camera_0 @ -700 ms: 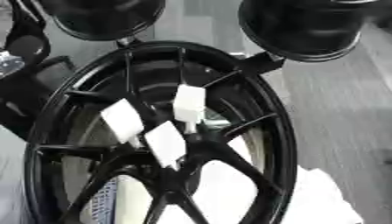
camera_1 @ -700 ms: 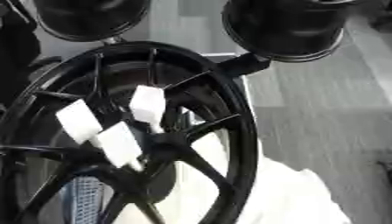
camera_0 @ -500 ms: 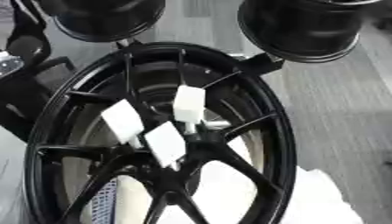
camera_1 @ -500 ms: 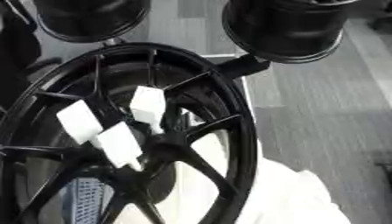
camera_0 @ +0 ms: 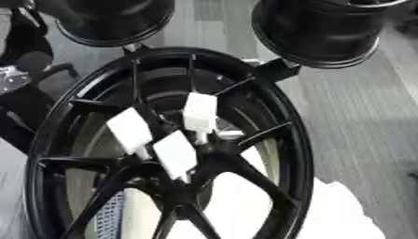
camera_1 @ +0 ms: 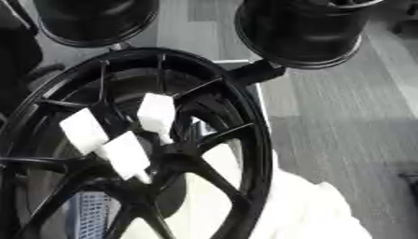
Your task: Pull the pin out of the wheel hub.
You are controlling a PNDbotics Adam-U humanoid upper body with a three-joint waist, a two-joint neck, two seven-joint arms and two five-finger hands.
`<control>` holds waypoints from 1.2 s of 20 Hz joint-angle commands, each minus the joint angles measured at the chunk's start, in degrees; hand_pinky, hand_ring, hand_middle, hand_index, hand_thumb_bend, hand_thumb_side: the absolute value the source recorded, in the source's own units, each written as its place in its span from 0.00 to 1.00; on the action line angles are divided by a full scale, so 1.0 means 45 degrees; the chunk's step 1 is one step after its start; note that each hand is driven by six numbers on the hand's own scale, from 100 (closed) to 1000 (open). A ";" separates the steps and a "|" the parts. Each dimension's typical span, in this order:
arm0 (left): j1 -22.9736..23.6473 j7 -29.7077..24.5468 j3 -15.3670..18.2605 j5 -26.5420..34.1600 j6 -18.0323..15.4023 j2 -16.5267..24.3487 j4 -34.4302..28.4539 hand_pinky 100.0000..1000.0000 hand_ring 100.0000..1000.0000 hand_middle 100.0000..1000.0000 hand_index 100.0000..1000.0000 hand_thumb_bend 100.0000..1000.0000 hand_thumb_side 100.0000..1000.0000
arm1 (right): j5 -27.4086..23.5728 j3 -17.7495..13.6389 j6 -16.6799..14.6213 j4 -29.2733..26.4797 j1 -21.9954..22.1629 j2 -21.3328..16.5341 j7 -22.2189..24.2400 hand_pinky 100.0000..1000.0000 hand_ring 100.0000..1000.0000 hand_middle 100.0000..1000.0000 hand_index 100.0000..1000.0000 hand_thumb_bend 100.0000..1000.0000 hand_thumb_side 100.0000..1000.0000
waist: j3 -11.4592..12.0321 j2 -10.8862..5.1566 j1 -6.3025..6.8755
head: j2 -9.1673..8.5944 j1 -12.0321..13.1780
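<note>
Left eye view: wheel hub [camera_0: 176, 154] unchanged, three white pins [camera_0: 175, 155] still seated; my hands unseen, state unknown.

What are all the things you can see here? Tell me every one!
Wheel hub: one, black with spokes, fills the middle and lower left.
Pins with white block tops: three, white, standing close together at the centre of the wheel hub.
Round drum-shaped parts: two, black, along the top edge, one left and one right.
White cloth or sheet: one, white, lower right, partly behind the hub's rim.
Floor: grey, on the right side.
Dark object: black, at the left edge; cannot tell what it is.
Robot's hands: none in view.
</note>
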 commanded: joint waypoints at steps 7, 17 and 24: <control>-0.0867 -0.2039 -0.1240 0.0592 -0.0694 0.0473 -0.0121 0.83 0.80 0.74 0.89 0.01 0.08 | 0.0069 0.0037 0.0008 -0.0228 -0.0089 -0.0290 0.0104 0.72 0.55 0.47 0.65 0.00 0.54 | -0.0071 -0.0097 0.0123 | -0.0218 -0.0080; -0.1465 -0.3097 -0.2091 0.0641 0.0082 0.0261 -0.0121 0.86 0.82 0.73 0.89 0.08 0.25 | 0.0103 0.0098 0.0077 -0.0228 -0.0181 -0.0178 0.0181 0.72 0.55 0.47 0.65 0.00 0.55 | -0.0108 0.0185 0.0203 | -0.0234 -0.0107; -0.1609 -0.3116 -0.2527 0.0136 0.0902 0.0129 -0.0121 0.88 0.84 0.73 0.89 0.13 0.46 | 0.0102 0.0129 0.0133 -0.0228 -0.0255 -0.0111 0.0228 0.72 0.55 0.47 0.65 0.00 0.55 | -0.0112 0.0311 0.0244 | -0.0305 -0.0168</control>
